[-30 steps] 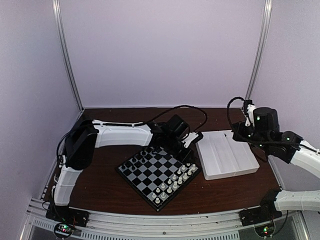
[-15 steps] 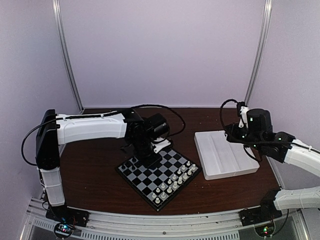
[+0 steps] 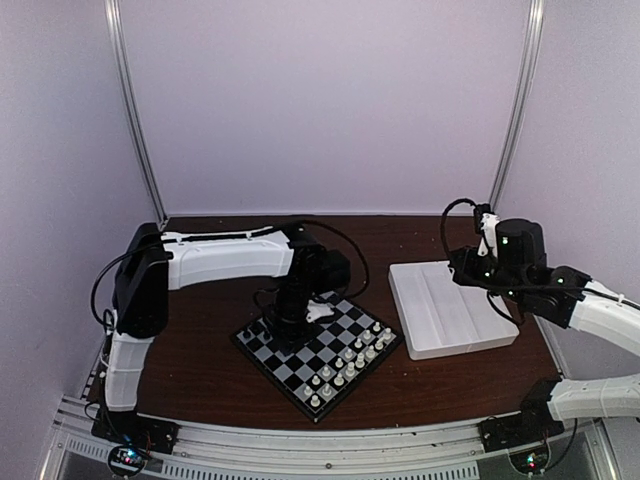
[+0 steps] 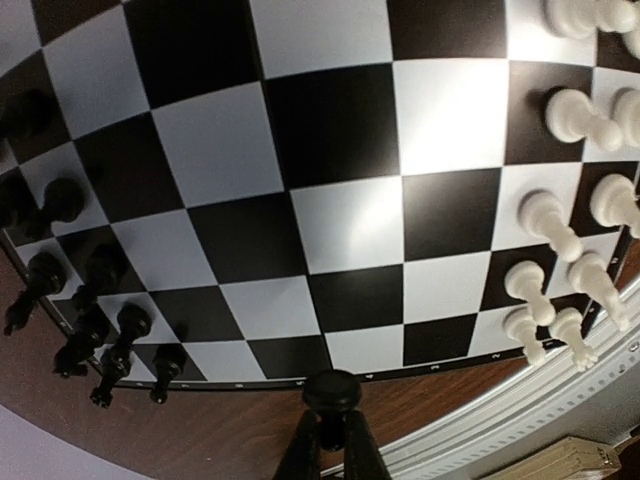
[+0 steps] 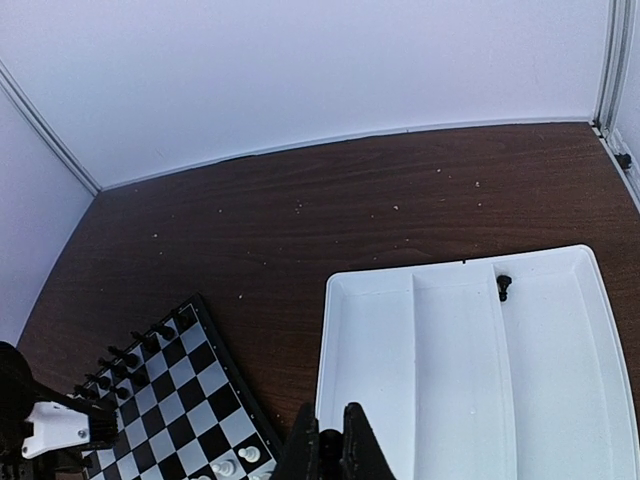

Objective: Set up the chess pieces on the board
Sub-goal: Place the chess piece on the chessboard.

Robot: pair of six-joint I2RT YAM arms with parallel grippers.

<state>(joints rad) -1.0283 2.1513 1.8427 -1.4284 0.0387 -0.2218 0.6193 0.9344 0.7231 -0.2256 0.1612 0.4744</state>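
Note:
The board [image 3: 272,366] lies at the middle of the table. Black chess pieces [image 3: 262,328] stand along its far-left edge, white chessmen [image 3: 350,365] along its near-right edge. My left gripper [image 3: 298,318] hovers over the board's far-left part. In the left wrist view it [image 4: 332,428] is shut on a black round-topped chess piece [image 4: 332,393], held above the board's frame [image 4: 340,130]. My right gripper [image 3: 468,263] hangs over the tray's left part. In the right wrist view its jaws [image 5: 330,442] stand closed on a small dark piece.
A white compartment tray [image 3: 450,315] lies right of the board. One black piece [image 5: 503,287] lies at its far edge. Purple walls enclose the table, and a metal rail runs along its near edge.
My left arm has swung from beside the tray, out to the left, then back over the board's far-left part. My right gripper has shifted slightly left over the tray.

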